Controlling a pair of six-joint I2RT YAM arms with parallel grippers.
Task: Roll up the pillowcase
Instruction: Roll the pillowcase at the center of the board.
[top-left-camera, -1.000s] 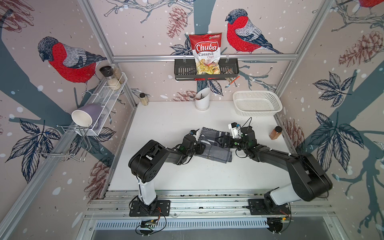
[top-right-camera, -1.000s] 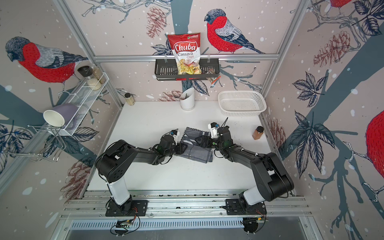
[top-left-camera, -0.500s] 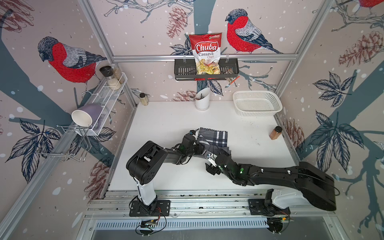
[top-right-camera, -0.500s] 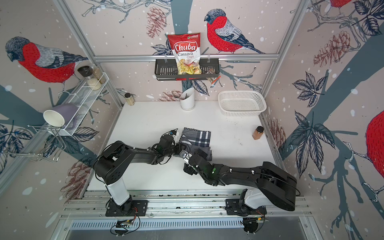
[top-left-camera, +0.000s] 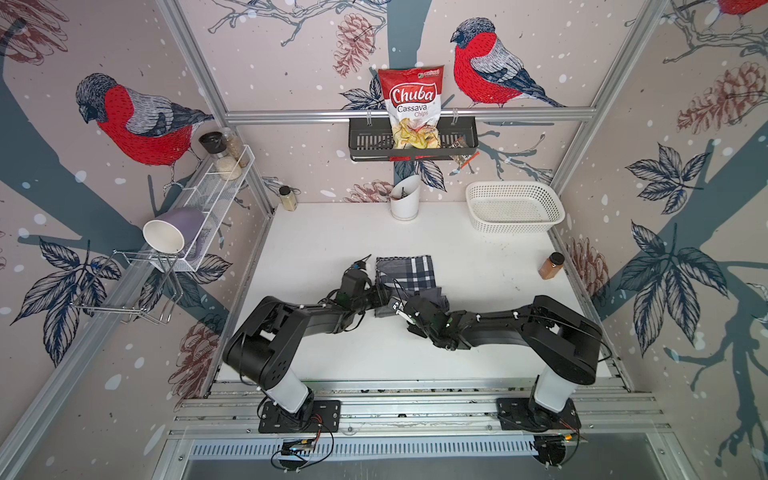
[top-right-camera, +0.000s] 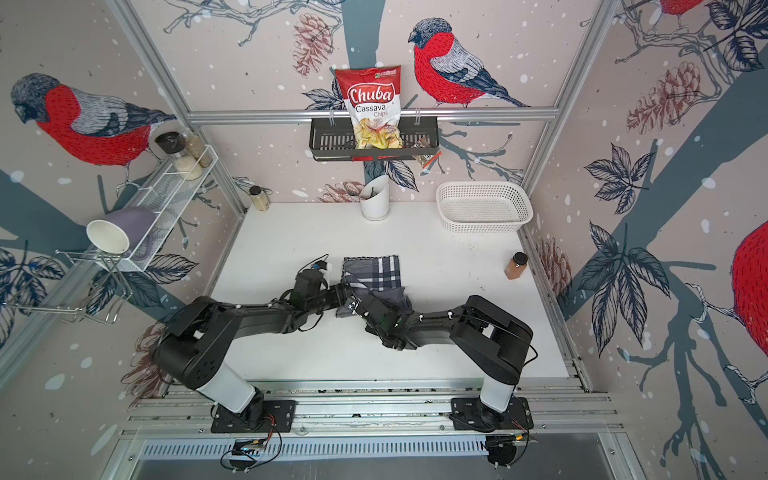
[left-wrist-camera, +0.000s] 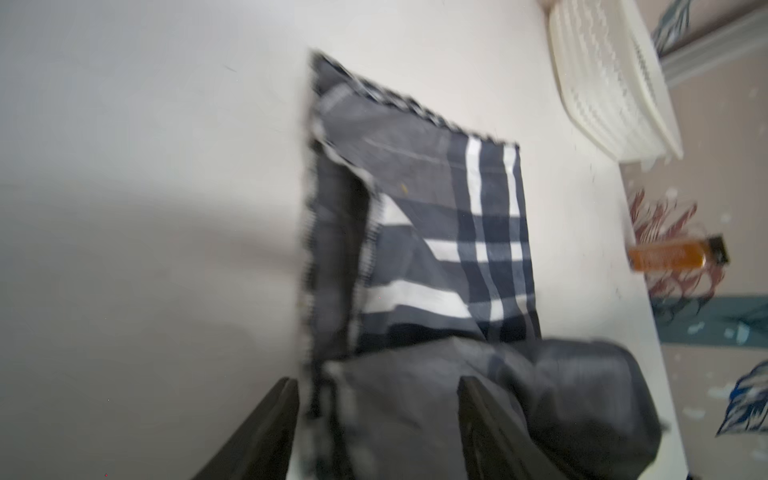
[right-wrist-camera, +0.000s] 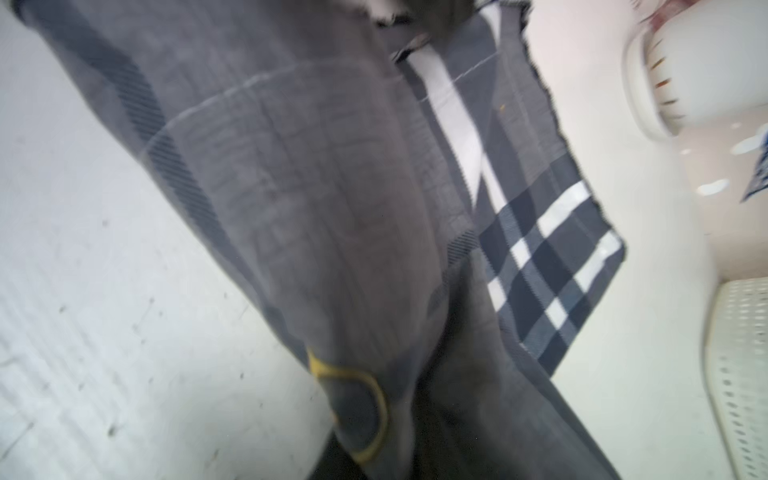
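Observation:
The pillowcase (top-left-camera: 406, 271), grey plaid with white and navy stripes, lies mid-table in both top views, its far part flat (top-right-camera: 374, 272). Its near end is bunched into a plain grey fold (left-wrist-camera: 561, 395). My left gripper (left-wrist-camera: 378, 388) is open at that end's left corner, one finger (left-wrist-camera: 282, 403) on the bare table beside the stitched edge and the other finger (left-wrist-camera: 471, 399) on the cloth. My right gripper (top-left-camera: 411, 304) is at the near end next to it. In the right wrist view grey cloth (right-wrist-camera: 316, 232) runs down into its jaws and hides them; it is shut on the pillowcase.
A white basket (top-left-camera: 515, 208) stands at the back right and a white utensil holder (top-left-camera: 405, 203) at the back centre. A brown spice jar (top-left-camera: 550, 266) is by the right wall, a small jar (top-left-camera: 286, 198) in the back left corner. A wire shelf (top-left-camera: 216, 195) lines the left wall.
My right gripper left the cloth's far right side, swung round to the near end and shut on it. The left gripper's jaws have opened wider. The cloth's near part now lies bunched.

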